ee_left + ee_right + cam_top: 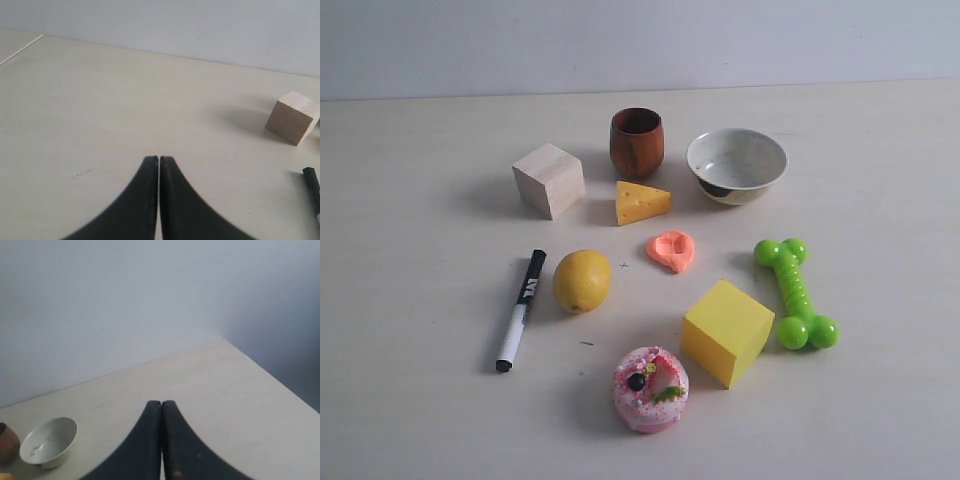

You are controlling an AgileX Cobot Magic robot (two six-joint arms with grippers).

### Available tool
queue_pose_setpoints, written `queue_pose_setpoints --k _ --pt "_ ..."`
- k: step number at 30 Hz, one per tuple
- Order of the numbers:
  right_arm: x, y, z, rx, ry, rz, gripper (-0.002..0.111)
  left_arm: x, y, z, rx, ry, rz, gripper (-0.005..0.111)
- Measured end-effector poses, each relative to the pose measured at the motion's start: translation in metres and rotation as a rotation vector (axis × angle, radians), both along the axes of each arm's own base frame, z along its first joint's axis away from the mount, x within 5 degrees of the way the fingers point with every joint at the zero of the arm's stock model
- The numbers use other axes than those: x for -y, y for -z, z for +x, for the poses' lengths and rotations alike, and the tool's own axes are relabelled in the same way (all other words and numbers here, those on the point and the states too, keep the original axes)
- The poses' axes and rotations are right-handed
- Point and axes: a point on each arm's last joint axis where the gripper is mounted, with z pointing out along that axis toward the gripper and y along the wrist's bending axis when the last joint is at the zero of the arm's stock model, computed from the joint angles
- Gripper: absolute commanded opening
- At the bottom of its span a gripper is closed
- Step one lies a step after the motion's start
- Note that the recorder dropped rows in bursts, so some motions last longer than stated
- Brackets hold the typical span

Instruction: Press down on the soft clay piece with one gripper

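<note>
The soft clay piece [671,249] is a small salmon-orange heart-shaped lump with a dent in its middle, lying flat near the table's centre in the exterior view. Neither arm shows in that view. My left gripper [159,159] is shut with nothing between its black fingers, hovering over bare table far from the clay. My right gripper [161,403] is shut too, empty, high above the table and well short of its far right corner. The clay appears in neither wrist view.
Around the clay stand a cheese wedge [641,202], a lemon [582,280], a yellow cube [726,331], a pink donut [650,388], a green bone toy [795,292], a white bowl [736,165], a brown cup [637,141], a wooden block [549,179] and a marker [521,309].
</note>
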Motion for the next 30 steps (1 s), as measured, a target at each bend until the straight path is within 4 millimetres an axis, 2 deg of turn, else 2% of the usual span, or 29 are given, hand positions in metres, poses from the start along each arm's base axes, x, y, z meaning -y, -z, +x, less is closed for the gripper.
queue_pose_setpoints --k 4,7,12,17,23,30 --pt "-0.001 0.004 0.004 -0.001 -0.025 -0.037 0.0 0.0 0.0 0.0 0.0 0.0 0.0 0.004" --pt "-0.003 0.017 0.016 0.022 -0.053 -0.052 0.0 0.0 0.0 0.0 0.0 0.0 0.0 0.004" --pt "-0.008 0.064 0.043 0.018 -0.107 -0.047 0.0 0.0 0.0 0.0 0.0 0.0 0.0 0.004" --pt "-0.011 0.111 0.057 -0.012 -0.142 -0.046 0.0 0.0 0.0 0.0 0.0 0.0 0.0 0.004" --pt "-0.012 0.15 0.061 -0.056 -0.163 -0.043 0.0 0.0 0.0 0.0 0.0 0.0 0.0 0.004" --pt "-0.013 0.167 0.06 -0.079 -0.169 -0.041 0.0 0.0 0.0 0.0 0.0 0.0 0.0 0.004"
